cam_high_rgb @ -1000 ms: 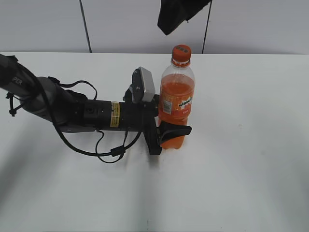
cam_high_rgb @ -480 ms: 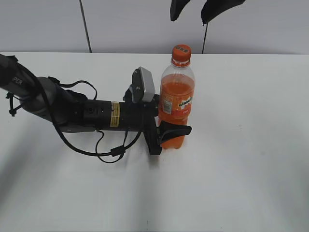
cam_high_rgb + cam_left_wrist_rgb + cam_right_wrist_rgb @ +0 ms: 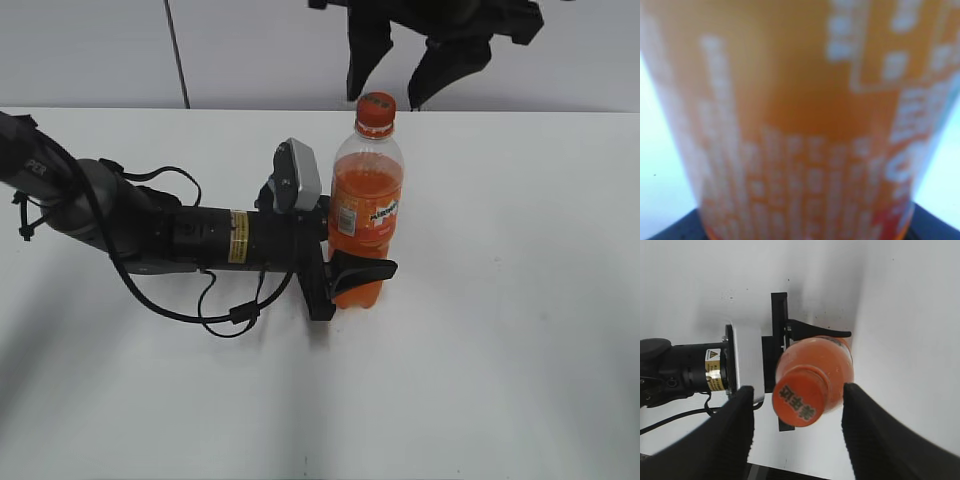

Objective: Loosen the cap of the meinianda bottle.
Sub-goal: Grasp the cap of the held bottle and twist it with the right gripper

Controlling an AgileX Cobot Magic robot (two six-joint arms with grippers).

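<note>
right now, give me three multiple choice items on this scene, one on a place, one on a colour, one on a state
1. Where is the right gripper?
A. above the cap
B. flat on the table
C. around the bottle's base

2. What colour is the cap?
A. green
B. orange
C. white

3. How is the bottle?
A. lying on its side
B. upright, clamped low by the left gripper
C. lifted off the table

Answers:
1. A, the right wrist view shows its open fingers either side of the cap, not touching.
2. B, orange with dark print on top.
3. B, it stands on the table with the left gripper shut around its lower body.
</note>
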